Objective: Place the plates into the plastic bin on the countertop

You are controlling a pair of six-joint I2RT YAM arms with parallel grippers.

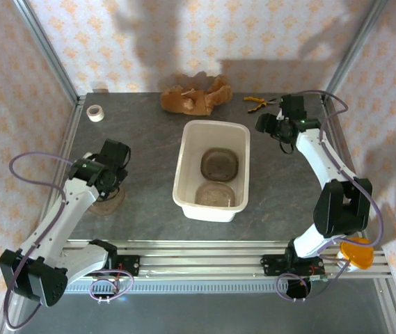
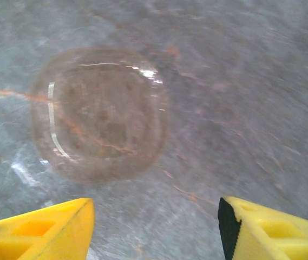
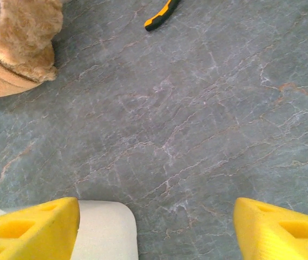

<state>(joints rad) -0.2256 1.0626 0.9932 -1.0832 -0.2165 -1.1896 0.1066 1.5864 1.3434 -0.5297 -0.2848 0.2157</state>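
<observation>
The left hand point(image 2: 156, 219) is held spread and empty over the worktop point(image 2: 262, 97), a plate point(image 2: 99, 114) lying flat just ahead of its fingers, seemingly for straddling. The right hand point(image 3: 156, 227), likewise spread, is kept beside the bin point(image 1: 181, 167), leaving clear the two plates point(image 1: 220, 165) laid inside.

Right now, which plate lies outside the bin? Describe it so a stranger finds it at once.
Find the big white plastic bin in the middle of the dark countertop, then look left, near the left gripper. A clear, brown-tinted plate lies flat on the stone. Unlike the other plates inside the bin, it lies alone on the counter.
</observation>
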